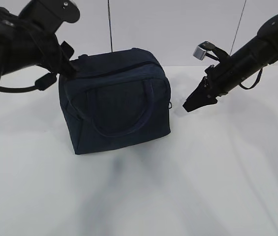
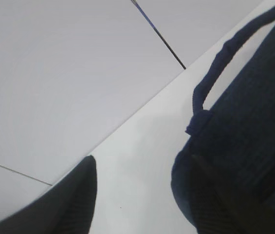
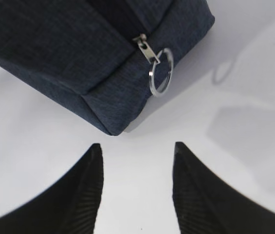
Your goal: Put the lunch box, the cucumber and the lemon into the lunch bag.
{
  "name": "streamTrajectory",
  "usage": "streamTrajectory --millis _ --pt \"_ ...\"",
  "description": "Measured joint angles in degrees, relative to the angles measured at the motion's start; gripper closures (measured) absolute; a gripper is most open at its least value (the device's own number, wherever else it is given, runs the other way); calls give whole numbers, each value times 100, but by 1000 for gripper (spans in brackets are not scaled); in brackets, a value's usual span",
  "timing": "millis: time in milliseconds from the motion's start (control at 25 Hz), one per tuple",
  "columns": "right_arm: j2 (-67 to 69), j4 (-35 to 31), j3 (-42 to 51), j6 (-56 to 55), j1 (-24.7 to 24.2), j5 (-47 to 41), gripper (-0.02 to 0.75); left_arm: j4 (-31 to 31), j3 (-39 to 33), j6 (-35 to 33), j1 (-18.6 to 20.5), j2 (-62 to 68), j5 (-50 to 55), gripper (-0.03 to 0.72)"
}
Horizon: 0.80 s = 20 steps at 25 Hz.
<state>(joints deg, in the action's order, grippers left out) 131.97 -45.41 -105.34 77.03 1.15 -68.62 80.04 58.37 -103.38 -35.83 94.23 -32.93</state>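
The dark navy lunch bag (image 1: 114, 103) stands upright in the middle of the white table, with its top zipper line drawn shut. My left gripper (image 1: 67, 66) is open at the bag's upper left rear corner. In the left wrist view the gripper (image 2: 142, 195) has one finger over bare table and the other against the bag's fabric (image 2: 254, 122), beside a loop handle (image 2: 215, 63). My right gripper (image 1: 190, 105) is open and empty just right of the bag. In the right wrist view the gripper (image 3: 137, 146) faces the metal ring pull (image 3: 160, 71) on the bag's end (image 3: 69, 44). The lunch box, cucumber and lemon are out of view.
The white table (image 1: 202, 187) stretches in front of and to the right of the bag. A pale wall with thin dark seams (image 1: 110, 24) stands close behind the table's back edge.
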Motion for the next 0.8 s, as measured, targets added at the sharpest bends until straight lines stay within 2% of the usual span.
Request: streamTrajectory --millis 200,480,800 --pt "-115 187 -56 0 0 -4 388 113 0 -36 0 -529 104 256" --pt "-453 569 -407 -236 0 -42 388 1070 0 -48 0 -1349 148 286" --pt "-1188 1706 -471 -1433 0 -123 388 1815 0 -48 0 -2392 756 295"
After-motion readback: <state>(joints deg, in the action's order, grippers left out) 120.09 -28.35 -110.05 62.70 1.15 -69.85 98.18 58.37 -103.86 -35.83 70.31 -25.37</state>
